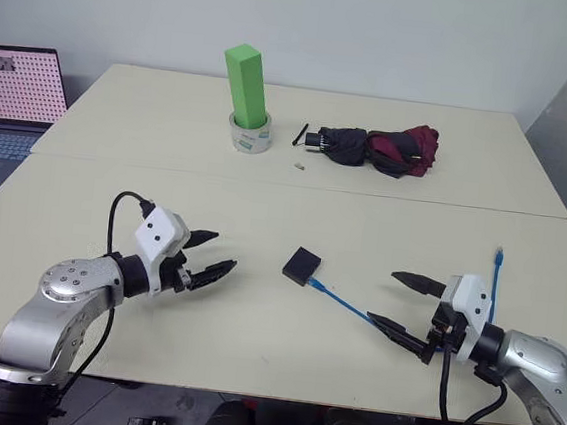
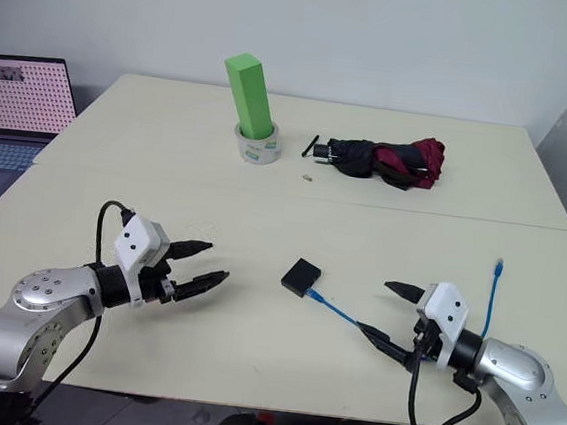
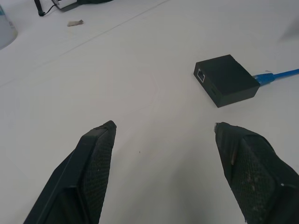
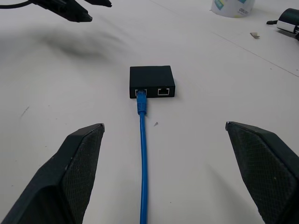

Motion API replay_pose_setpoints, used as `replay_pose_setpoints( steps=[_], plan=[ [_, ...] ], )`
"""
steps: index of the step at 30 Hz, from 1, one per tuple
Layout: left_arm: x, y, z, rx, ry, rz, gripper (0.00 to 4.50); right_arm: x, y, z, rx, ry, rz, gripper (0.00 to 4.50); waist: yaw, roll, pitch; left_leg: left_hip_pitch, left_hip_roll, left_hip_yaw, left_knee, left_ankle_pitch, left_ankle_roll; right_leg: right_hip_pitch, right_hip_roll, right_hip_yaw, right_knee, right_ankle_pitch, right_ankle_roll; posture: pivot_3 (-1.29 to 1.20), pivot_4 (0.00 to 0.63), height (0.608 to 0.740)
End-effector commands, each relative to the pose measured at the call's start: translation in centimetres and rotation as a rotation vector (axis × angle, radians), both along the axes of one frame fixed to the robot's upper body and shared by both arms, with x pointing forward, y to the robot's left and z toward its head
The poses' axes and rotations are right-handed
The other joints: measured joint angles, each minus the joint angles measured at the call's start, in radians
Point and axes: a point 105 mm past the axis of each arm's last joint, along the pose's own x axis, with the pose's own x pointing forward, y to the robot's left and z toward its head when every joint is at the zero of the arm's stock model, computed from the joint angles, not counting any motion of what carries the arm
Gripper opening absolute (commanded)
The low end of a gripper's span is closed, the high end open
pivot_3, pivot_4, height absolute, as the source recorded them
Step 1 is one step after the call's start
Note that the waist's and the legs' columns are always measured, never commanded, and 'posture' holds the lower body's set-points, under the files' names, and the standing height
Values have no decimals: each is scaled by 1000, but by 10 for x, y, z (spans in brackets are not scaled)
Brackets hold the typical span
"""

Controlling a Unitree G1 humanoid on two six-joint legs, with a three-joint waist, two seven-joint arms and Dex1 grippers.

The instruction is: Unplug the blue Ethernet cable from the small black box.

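The small matte-black square box [image 1: 301,266], thin blue Ethernet cable [image 4: 141,163] still plugged in, lies between the spread-fingered left gripper [image 1: 210,253] and right gripper [image 1: 401,302], touching neither.

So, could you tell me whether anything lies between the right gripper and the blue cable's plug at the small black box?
Nothing visible does. The open right gripper faces the small matte-black square box over bare tabletop, with only the thin bright-blue Ethernet cable itself running between its fingers.

Head cameras look down; both wrist cameras face the small black box [image 4: 152,81]
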Motion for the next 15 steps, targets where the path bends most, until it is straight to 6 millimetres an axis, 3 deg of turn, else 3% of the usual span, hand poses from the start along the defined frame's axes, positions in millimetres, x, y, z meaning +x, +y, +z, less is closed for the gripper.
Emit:
replay_pose_setpoints(
  steps=[1, 15],
  plan=[
    [-5, -8, 10, 9, -35, -69, 3578, 0, -1, 9, -1, -55, 2, 4389, 0, 0, 0, 0, 0, 0, 0, 0, 0, 0, 0, 0, 0, 0, 0, 0, 150, 740],
    [-10, -20, 7, 16, -14, -114, 3578, 2, 6, 5, -13, -40, 5, 4389, 0, 0, 0, 0, 0, 0, 0, 0, 0, 0, 0, 0, 0, 0, 0, 0, 150, 740]
  ],
)
